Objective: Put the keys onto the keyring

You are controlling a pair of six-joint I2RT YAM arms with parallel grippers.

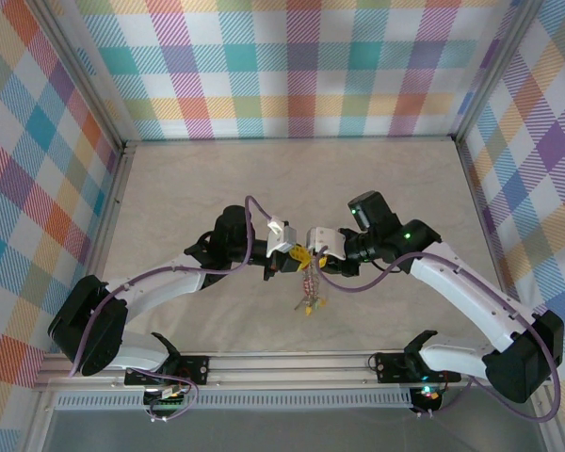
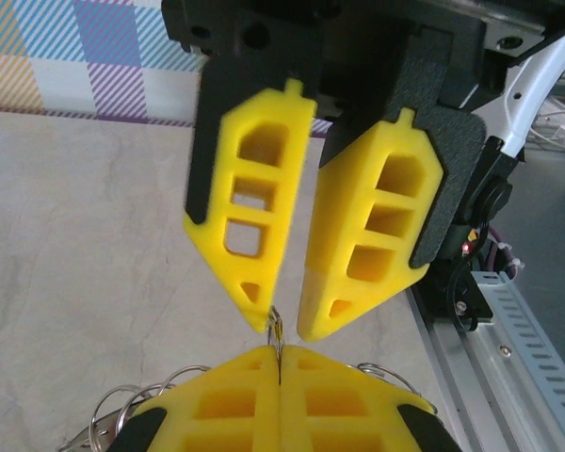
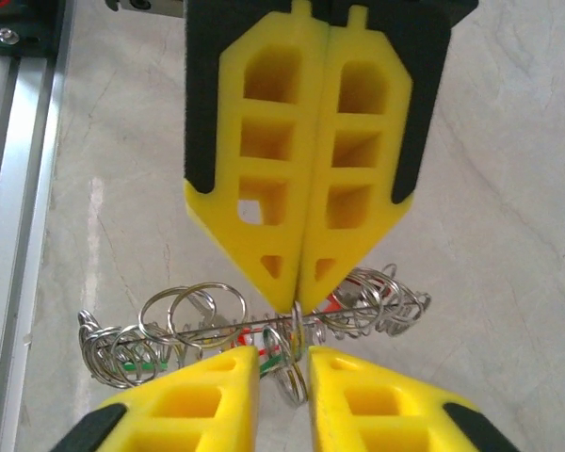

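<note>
Both grippers meet over the middle of the table. My left gripper (image 1: 290, 259) (image 2: 279, 350) (image 3: 299, 299) is shut, pinching a thin metal loop at the top of the keyring (image 3: 208, 330), a grey wire strung with several small split rings. My right gripper (image 3: 282, 353) (image 2: 284, 322) (image 1: 311, 254) faces it tip to tip and stands slightly open. The loop hangs edge-on in its gap, close to one fingertip (image 2: 256, 313). The keys (image 1: 308, 294), with green (image 3: 133, 365) and red (image 3: 335, 304) tags, dangle below the grippers in a bunch.
A beige marbled table (image 1: 217, 188) is walled by plaid panels (image 1: 292, 66) on three sides. An aluminium rail (image 1: 292, 363) carries the arm bases along the near edge. Purple cables (image 1: 254, 221) loop over both wrists.
</note>
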